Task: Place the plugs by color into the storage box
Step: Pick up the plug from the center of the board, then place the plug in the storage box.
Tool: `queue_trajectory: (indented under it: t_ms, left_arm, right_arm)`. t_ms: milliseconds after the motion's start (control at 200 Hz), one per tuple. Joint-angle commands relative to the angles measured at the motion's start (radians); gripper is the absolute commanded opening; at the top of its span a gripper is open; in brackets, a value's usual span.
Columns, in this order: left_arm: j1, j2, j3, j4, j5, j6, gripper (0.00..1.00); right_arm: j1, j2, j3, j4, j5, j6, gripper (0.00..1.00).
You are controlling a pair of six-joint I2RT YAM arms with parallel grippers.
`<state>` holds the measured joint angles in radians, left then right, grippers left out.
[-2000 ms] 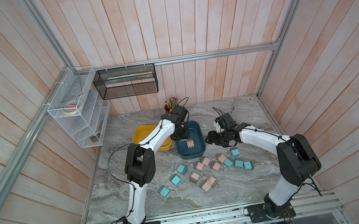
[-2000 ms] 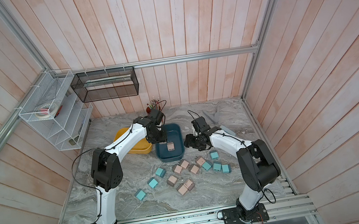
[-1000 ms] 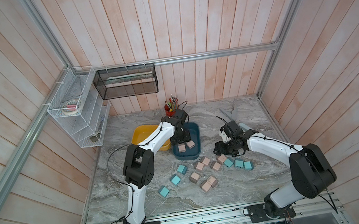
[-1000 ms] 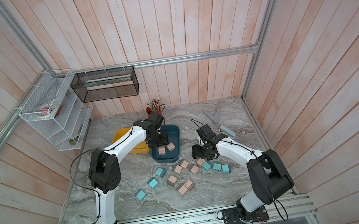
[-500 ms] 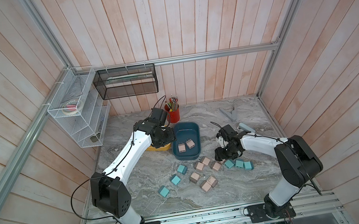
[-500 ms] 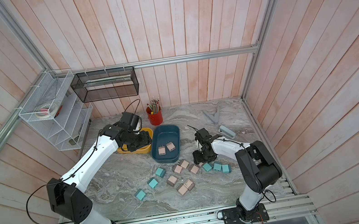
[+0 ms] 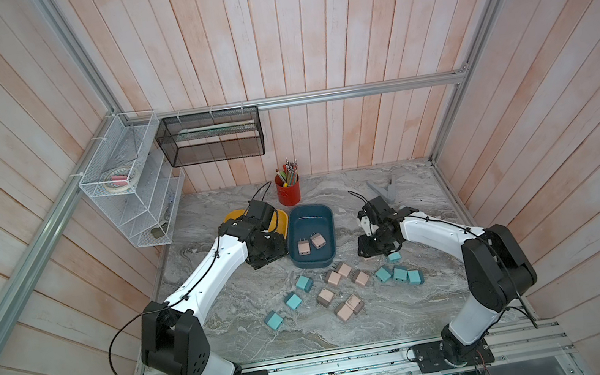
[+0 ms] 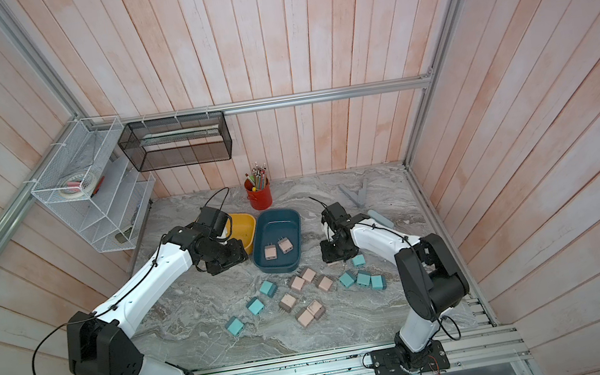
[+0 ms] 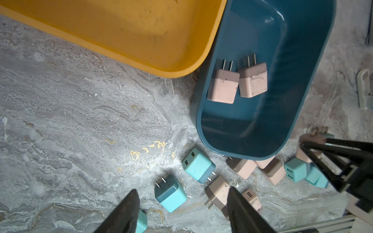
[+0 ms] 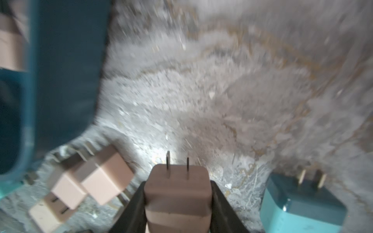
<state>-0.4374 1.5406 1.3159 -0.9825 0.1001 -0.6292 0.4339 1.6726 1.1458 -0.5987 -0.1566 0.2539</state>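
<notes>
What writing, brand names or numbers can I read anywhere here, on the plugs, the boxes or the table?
None can be read as text.
Table: faint yellow scribbles in the left wrist view, too smudged to read.
Pink plug up close in the right wrist view: plain, no print.
Teal plugs, blue box, yellow box: no label shows.
Red cup: too small to tell.

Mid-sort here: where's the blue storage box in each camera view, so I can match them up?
In a top view: blue storage box, mid-table between the arms, next to the yellow tray.
In a top view: same spot.
Left wrist: beside the yellow tray, loose plugs by one end.
Right wrist: blurred wall near the held pink plug.
Shared landmark: the pink plugs lying inside it.
</notes>
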Motion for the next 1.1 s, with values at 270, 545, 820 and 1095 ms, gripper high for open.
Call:
queue_trajectory:
  t_ms: [270,545,820,1095]
  left_arm:
    - [0.056,-0.053,-0.068,0.025,0.001,0.005,0.71]
    - [0.076,-0.083,-0.086,0.012,-0.005,0.004,0.71]
    - [0.076,-0.119,-0.13,0.002,-0.003,-0.012,0.71]
    - [0.077,-0.129,-0.149,0.001,-0.003,-0.018,0.71]
  right_arm:
    - [0.079,0.335,0.636,-0.099,-0.02,-0.001,0.33]
    - [0.086,0.574,0.87,-0.074,0.002,-0.04,0.33]
    - [0.113,0.714,0.932,-0.081,0.021,-0.101,0.33]
    - [0.139,0.775,0.949,-0.109,0.037,-0.125,0.34]
